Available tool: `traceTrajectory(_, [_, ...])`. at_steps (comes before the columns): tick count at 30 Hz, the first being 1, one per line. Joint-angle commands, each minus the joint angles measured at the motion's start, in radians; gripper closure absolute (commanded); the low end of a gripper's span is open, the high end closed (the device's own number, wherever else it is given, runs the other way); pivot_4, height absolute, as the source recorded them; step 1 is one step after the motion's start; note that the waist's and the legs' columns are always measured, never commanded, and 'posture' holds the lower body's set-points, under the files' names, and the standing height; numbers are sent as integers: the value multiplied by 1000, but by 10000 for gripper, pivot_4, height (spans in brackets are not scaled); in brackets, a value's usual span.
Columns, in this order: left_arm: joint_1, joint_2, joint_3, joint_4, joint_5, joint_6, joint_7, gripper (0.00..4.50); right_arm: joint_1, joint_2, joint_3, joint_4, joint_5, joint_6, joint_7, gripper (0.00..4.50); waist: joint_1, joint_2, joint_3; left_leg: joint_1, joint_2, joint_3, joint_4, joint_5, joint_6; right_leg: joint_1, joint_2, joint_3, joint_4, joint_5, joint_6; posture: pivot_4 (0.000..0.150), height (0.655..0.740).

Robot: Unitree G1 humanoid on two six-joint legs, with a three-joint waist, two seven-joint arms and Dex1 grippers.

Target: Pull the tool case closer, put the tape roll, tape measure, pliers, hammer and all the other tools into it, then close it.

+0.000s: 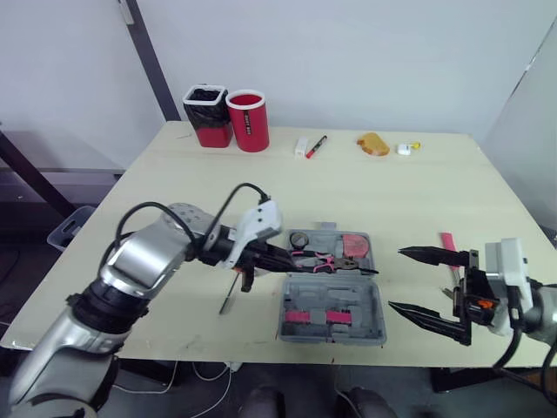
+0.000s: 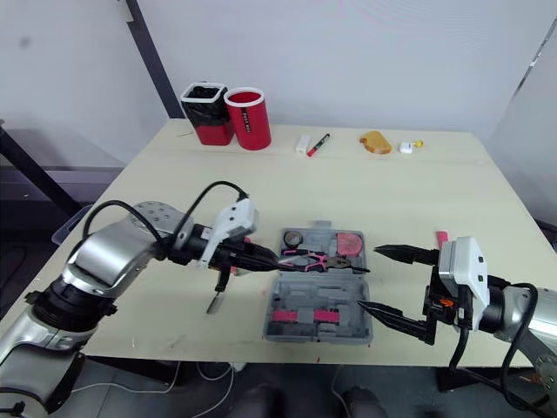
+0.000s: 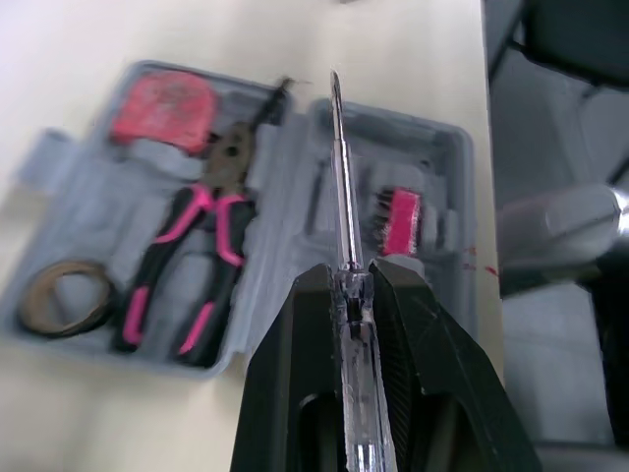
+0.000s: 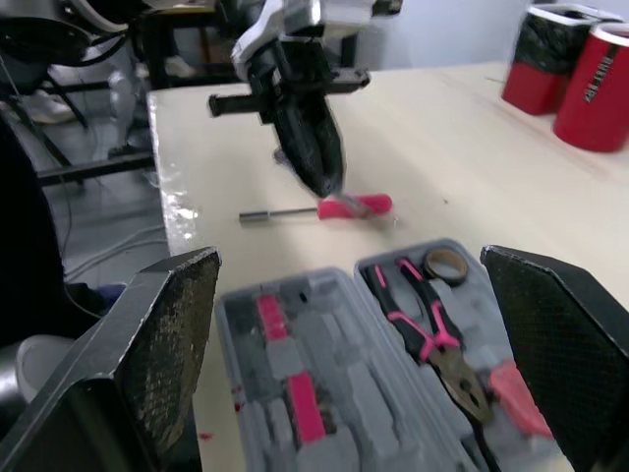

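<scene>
One screwdriver pinched in left hand, tip over tool case — right hand spread alongside.

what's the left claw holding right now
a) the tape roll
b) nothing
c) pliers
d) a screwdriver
D: the left claw is shut on the clear handle of a screwdriver, whose metal shaft points out over the open case, while the pliers lie in the case.
</scene>
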Motion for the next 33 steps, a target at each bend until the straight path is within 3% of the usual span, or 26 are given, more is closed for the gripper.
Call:
traceTrajectory(1, [-72, -21, -96, 13, 71, 3, -41, 44900, 58, -15, -72, -33, -4, -1, 6, 0, 0, 0, 0, -1, 0, -2, 1, 0, 0, 0, 3, 2, 0, 0, 0, 1500, 7400])
traceTrajectory(11, [-162, -177, -276, 214, 211, -23, -80, 44900, 205, -53, -216, 5, -36, -12, 93, 0, -4, 2, -1, -4, -4, -8, 3, 0, 0, 0, 6, 7, -1, -1, 2, 1500, 7400])
traceTrajectory(33, [-265, -406, -348, 484, 415, -97, -89, 44900, 243, -11, -209, -27, -92, -24, 71, 0, 0, 3, -1, -5, -5, -10, 3, 0, 0, 1, 6, 7, 0, 1, 5, 1500, 7400])
